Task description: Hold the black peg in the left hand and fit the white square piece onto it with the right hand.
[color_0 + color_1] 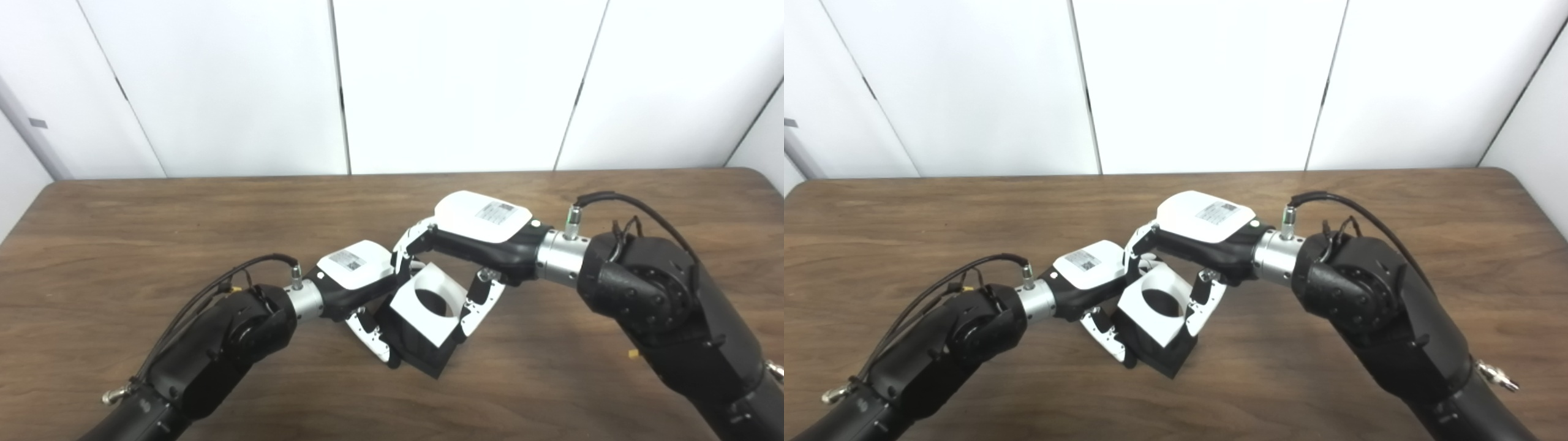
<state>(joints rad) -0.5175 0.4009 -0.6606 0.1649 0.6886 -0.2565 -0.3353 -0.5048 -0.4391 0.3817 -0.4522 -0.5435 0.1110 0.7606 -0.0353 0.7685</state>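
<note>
In the left eye view, the left hand is grasping the black square-sided plastic peg as an anchor while the right hand is pinching the white square plastic piece with a round hole on the peg's top. In the right eye view, the peg's long axis is tilting, top end angled up toward the camera, above the brown wooden table.

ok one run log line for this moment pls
left robot hand: shut on black peg | right robot hand: shut on white square piece | piece: sitting over peg, tilted | table: bare wood
</note>
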